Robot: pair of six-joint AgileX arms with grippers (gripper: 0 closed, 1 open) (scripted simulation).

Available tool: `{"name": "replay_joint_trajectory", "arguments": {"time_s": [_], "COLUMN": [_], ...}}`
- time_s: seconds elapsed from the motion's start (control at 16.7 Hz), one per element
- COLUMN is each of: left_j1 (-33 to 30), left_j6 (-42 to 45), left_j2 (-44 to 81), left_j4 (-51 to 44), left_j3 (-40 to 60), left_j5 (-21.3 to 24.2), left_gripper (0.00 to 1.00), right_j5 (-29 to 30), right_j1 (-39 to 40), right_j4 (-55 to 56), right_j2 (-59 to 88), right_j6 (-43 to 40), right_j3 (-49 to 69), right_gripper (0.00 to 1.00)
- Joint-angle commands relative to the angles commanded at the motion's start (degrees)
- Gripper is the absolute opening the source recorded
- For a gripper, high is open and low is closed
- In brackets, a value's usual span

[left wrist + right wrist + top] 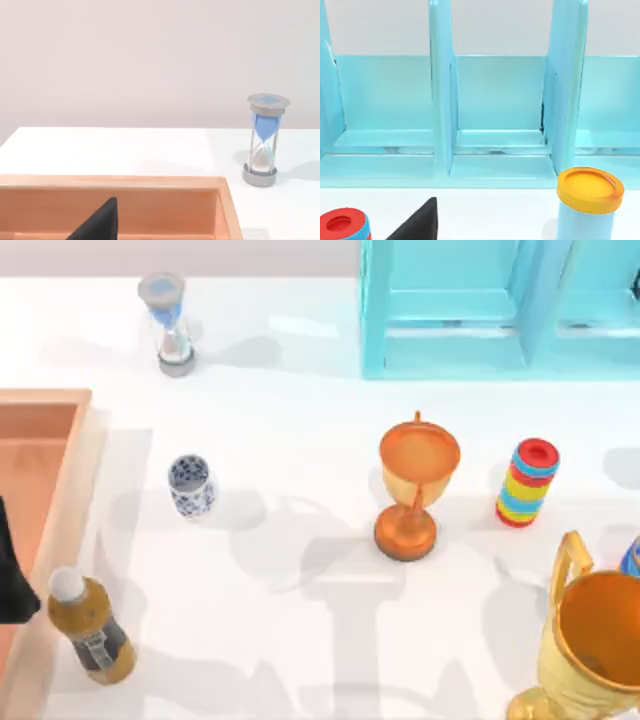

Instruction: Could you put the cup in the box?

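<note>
Standing cup, not yet boxed

Standing upright on the white table [300,640], the small white cylindrical cup with blue floral pattern [190,485] sits left of centre in the top view, apart from the shallow orange-brown wooden box [62,490] at the left edge. Left gripper [12,575] hangs over the box; grip state: cannot tell. Orange trophy goblet [415,485] stands mid-frame.
</note>
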Motion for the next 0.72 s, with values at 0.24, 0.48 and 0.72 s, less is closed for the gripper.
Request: {"name": "replay_joint_trajectory", "arguments": {"time_s": [0.24, 0.48, 0.72], "left_j1": [-0.24, -1.75, -4.49], "left_j6": [-0.36, -2.4, -5.7], "left_j2": [1.71, 11.84, 28.67], "left_j4": [-1.08, -7.38, -18.14], "left_j3": [1.46, 10.16, 25.1], "left_j5": [-0.01, -0.11, -0.27], "left_gripper": [1.0, 1.0, 1.0], "right_j5": [0.0, 0.0, 0.0], "right_j1": [0.0, 0.0, 0.0], "right_j4": [0.0, 0.0, 0.0], "right_j2": [0.0, 0.0, 0.0], "right_j6": [0.0, 0.0, 0.0], "right_j3": [0.0, 0.0, 0.0], "right_gripper": [1.0, 1.0, 1.0]}}
